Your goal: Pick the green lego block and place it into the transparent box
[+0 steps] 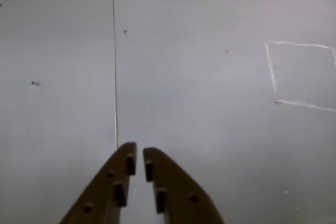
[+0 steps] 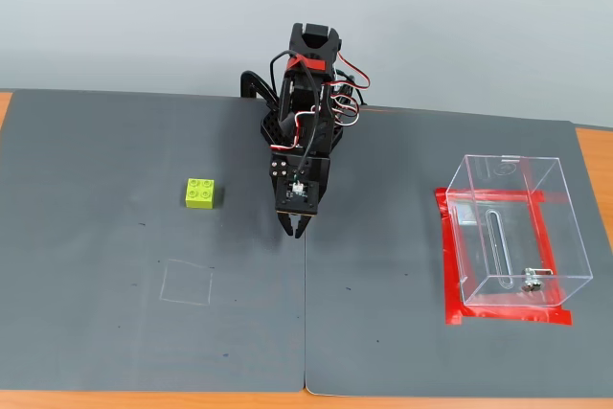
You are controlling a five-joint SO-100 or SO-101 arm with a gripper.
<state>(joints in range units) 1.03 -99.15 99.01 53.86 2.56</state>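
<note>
In the fixed view the pincer (image 2: 293, 229) hangs nearly closed (empty) over the worktop (image 2: 115, 332); green lego block (image 2: 200, 193) at nine o'clock, transparent box (image 2: 512, 232) at three.

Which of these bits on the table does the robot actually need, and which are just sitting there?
Needed for the job:
- green lego block
- transparent box
- claw, nearly shut and empty

Just there:
- chalk square drawn on the mat
- red tape around the box
- dark grey mat
</note>
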